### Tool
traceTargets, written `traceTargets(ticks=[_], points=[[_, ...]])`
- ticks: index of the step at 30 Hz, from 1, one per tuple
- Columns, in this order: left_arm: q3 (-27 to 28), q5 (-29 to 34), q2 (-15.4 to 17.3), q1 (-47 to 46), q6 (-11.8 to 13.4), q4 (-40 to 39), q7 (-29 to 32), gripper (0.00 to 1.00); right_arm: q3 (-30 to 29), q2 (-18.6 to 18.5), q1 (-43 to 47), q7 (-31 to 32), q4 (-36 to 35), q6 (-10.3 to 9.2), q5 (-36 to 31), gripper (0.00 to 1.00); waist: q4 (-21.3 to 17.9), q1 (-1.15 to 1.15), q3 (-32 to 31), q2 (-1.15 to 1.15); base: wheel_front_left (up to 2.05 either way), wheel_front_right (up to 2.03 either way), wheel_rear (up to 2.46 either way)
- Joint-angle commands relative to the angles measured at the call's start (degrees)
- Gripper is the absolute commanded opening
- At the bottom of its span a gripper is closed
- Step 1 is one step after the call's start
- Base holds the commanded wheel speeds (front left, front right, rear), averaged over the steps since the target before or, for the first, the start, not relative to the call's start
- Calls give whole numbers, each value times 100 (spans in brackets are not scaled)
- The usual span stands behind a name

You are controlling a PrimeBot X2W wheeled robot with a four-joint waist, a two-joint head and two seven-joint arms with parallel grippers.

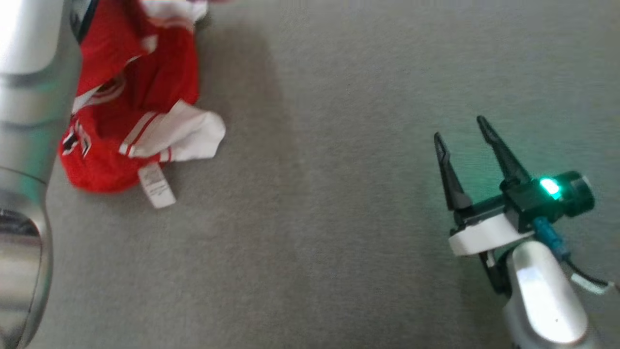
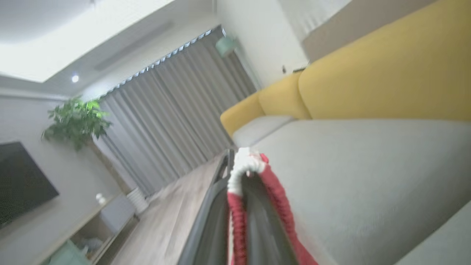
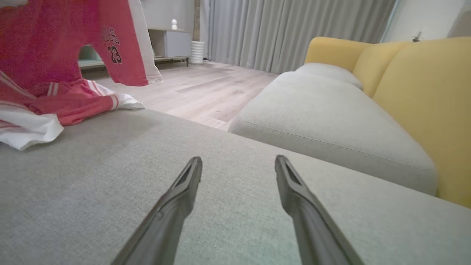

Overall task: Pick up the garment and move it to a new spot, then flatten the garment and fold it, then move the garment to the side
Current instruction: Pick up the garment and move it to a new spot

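1. Take the bare grey cushion point(image 1: 339, 218) toward 3 o'clock as the new spot.
2. Raise the red-and-white garment point(image 1: 135, 97), bunched at 10 o'clock and partly resting on the cushion, fully clear before carrying.
3. Ready the right gripper point(image 1: 459, 127), fingers apart at 4 o'clock, for a second corner.
4. Move slowly: left gripper point(image 2: 241, 162) clamped on the garment's rolled hem, probably a thin bite.
5. Mind the trailing care label point(image 1: 156, 184).

Yellow-backed grey sofa point(image 3: 331, 121), wood floor point(image 3: 206, 88), grey curtains point(image 3: 276, 29) (drawn)
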Motion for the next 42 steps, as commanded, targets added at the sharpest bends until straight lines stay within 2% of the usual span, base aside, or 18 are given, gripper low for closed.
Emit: traceTargets(ticks=[1, 9, 16, 21, 27, 28, 29, 30, 33, 36, 42], points=[[67, 33, 251, -381, -26, -231, -24, 0, 127, 80, 119, 2, -144, -4, 51, 100, -577, 1, -568, 0, 0, 0, 0], [-39, -184, -30, -814, -143, -782, 299, 0, 191, 225, 545, 2, -171, -4, 263, 100, -1834, 1, -1221, 0, 0, 0, 0], [9, -653, -477, -634, -179, -675, 370, 0, 412, 231, 761, 2, -278, -4, 723, 100, -2768, 1, -1413, 0, 0, 0, 0], [-108, -928, -717, 52, -199, -351, 401, 0, 517, 231, 843, 2, -329, -4, 878, 100, -3005, 1, -1271, 0, 0, 0, 0], [111, -1566, -743, 1705, -210, 241, 161, 0, 643, 232, 826, 2, -333, -4, 1008, 100, -3053, 1, -932, 0, 0, 0, 0], [153, -1650, -723, 1975, -211, 329, 102, 13, 670, 232, 819, 2, -318, -4, 1012, 100, -3035, 1, -878, 0, 0, 0, 0], [156, -1668, -680, 2224, -206, 408, 43, 70, 697, 232, 814, 2, -305, -4, 1023, 100, -3013, 1, -829, 0, 0, 0, 0], [183, -1682, -640, 2458, -158, 464, -18, 100, 723, 232, 813, 2, -287, -4, 1029, 100, -2981, 1, -801, 0, 0, 0, 0], [355, -1667, -560, 3134, 80, 257, -114, 100, 739, 232, 861, 2, -217, -4, 1069, 100, -2826, 1, -803, 0, 0, 0, 0], [989, -1745, -622, 4056, 295, -772, -120, 100, 688, 232, 952, 2, -135, -4, 1296, 100, -2571, 1, -917, 0, 0, 0, 0], [1607, -1128, -957, 6167, 445, -2473, -122, 100, 653, 232, 1170, 2, 102, -4, 1533, 100, -1914, 1, -1458, 0, 0, 0, 0]])
